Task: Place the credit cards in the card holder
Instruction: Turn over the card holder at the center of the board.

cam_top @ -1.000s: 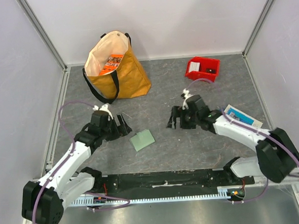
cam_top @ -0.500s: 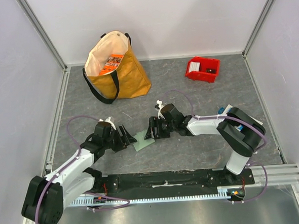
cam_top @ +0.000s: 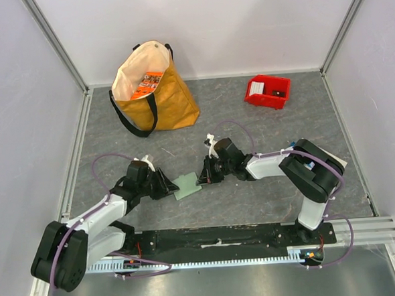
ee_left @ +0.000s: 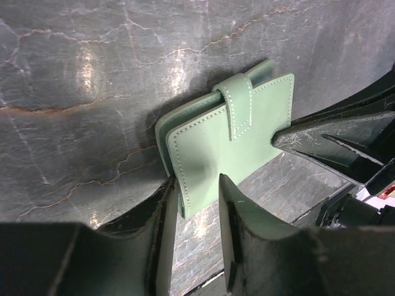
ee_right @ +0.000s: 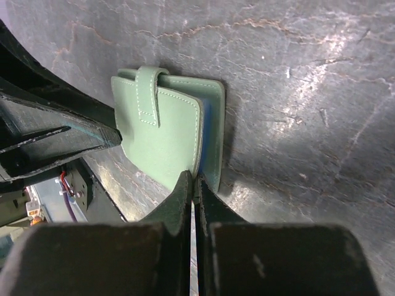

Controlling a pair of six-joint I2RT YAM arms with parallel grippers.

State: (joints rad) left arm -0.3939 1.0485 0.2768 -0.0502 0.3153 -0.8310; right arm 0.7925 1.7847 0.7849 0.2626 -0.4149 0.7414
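reaching low from the near edge of the counter, both arms meet at the card holder. it lies flat and closed near the middle of the counter, between the two wrists. the left fingers stand a little apart and straddle one corner of it, one against the stitched edge and one over the pale green face. whether they actually pinch it cannot be told. from the opposite side the right fingers are pressed together, their tips touching the holder's side where the top cover meets the lower one. it is unclear whether a cover is nipped between them. the strap is folded over one edge onto the face. in the right wrist view a thin blue line shows between the covers. well beyond, at the back left, a mustard tote bag stands open with something orange inside. at the back right sits a red bin holding a white item and a dark one.
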